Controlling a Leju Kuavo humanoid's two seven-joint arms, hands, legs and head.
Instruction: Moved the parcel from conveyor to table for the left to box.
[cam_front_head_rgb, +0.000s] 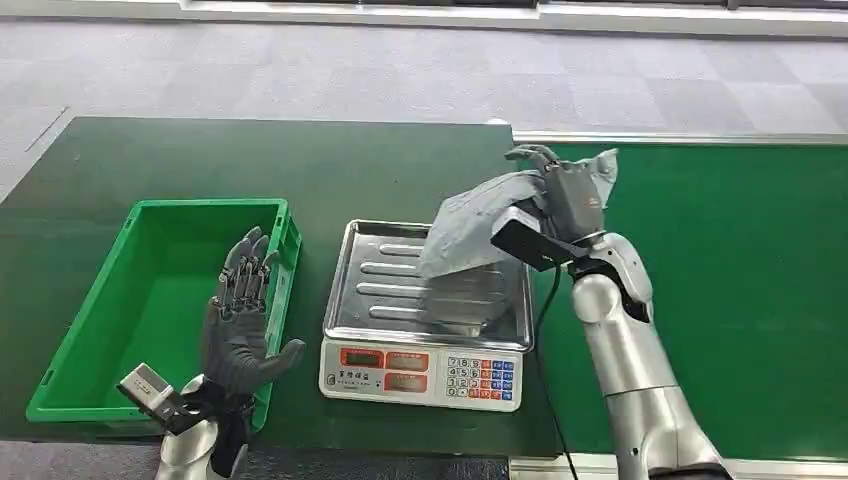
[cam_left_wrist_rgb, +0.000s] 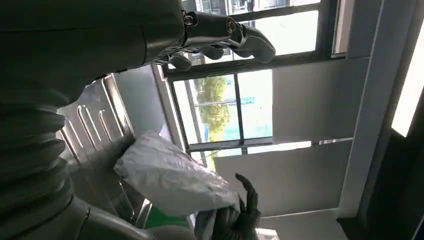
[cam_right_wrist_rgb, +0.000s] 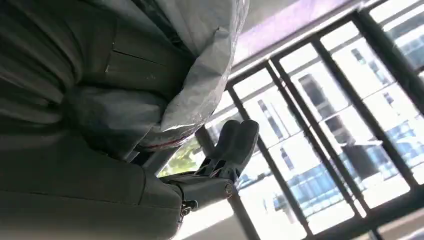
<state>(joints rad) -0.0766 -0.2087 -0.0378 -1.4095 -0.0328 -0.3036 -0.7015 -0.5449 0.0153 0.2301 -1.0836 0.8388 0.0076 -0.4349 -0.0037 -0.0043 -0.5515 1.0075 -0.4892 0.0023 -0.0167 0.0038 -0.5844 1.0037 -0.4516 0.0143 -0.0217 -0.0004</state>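
Note:
A grey plastic parcel (cam_front_head_rgb: 478, 225) hangs tilted over the steel pan of the scale (cam_front_head_rgb: 372, 275), its lower edge close to or touching the pan. My right hand (cam_front_head_rgb: 560, 190) grips the parcel's upper end, at the border between the dark table and the green conveyor (cam_front_head_rgb: 740, 260). The same parcel (cam_left_wrist_rgb: 167, 175) shows in the left wrist view, and its crumpled edge (cam_right_wrist_rgb: 200, 85) wraps my right hand (cam_right_wrist_rgb: 220, 160) in the right wrist view. My left hand (cam_front_head_rgb: 243, 320) hovers open, fingers spread, over the right wall of the green box (cam_front_head_rgb: 110, 330).
The scale's keypad and displays (cam_front_head_rgb: 422, 375) face the table's near edge. The green box is empty inside. A black cable (cam_front_head_rgb: 545, 330) runs down beside the scale on its right. The dark table (cam_front_head_rgb: 250, 160) stretches behind the box and scale.

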